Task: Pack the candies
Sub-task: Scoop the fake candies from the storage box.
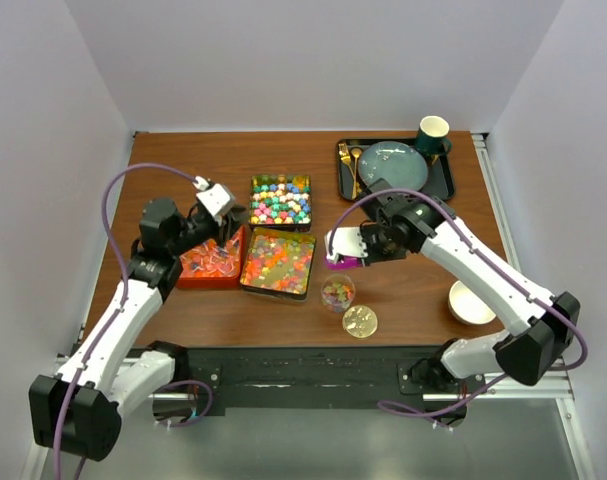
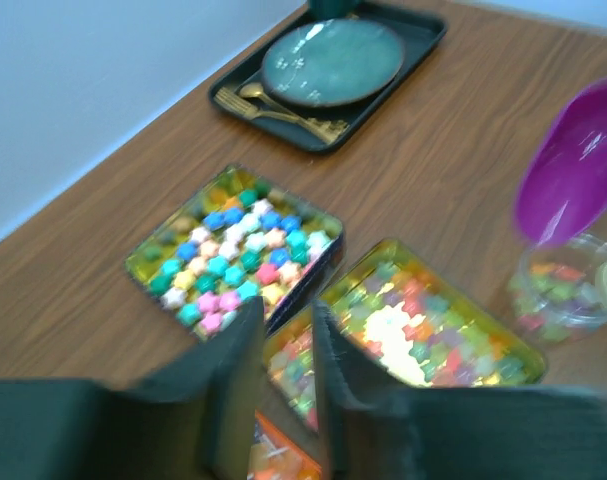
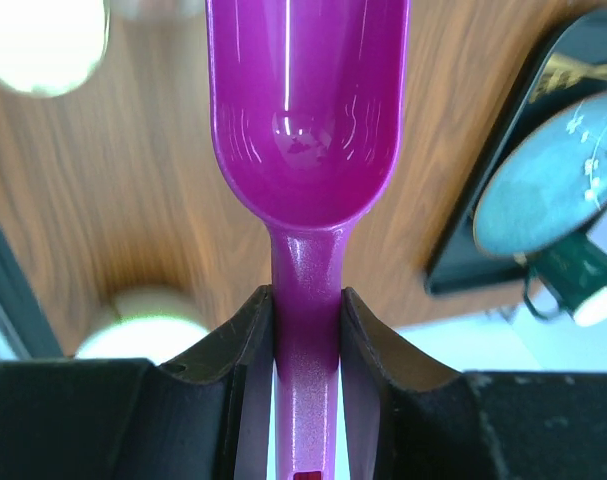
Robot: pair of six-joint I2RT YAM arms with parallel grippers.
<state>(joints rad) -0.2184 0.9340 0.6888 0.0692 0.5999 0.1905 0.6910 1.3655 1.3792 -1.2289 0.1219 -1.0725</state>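
- While the right pincer [image 3: 305,318] clamps hard on the handle of a purple scoop [image 3: 305,120], the scoop's bowl shows nothing inside but shine.
- That scoop hangs just above a small clear cup [image 2: 583,250], and a shallow layer of candies [image 2: 553,290] sits in the bottom of it.
- A round gold lid [image 1: 360,321] lies flat on the bench [image 1: 413,290], just beside the cup on the near side.
- Over to the left pincer [image 2: 286,330]: its fingers [image 2: 245,350] stand a narrow gap apart, with nothing between them.
- It hovers over the near left of the tins, above a red tin [image 1: 198,272] whose contents I can't make out.
- Most of the sweets are mid-bench in two open tins: pastel stars in pink, blue, yellow and green fill the far tin [image 2: 326,262].
- Glossy orange, yellow and green ones fill the near tin [image 1: 276,293], which sits right against the red one.
- At the far right, a black tray [image 1: 445,185] carries a teal plate [image 1: 393,165], gold cutlery [image 1: 351,165] and a dark green mug [image 1: 432,133].
- A white bowl [image 1: 471,302] sits well apart from it all, near the right edge.
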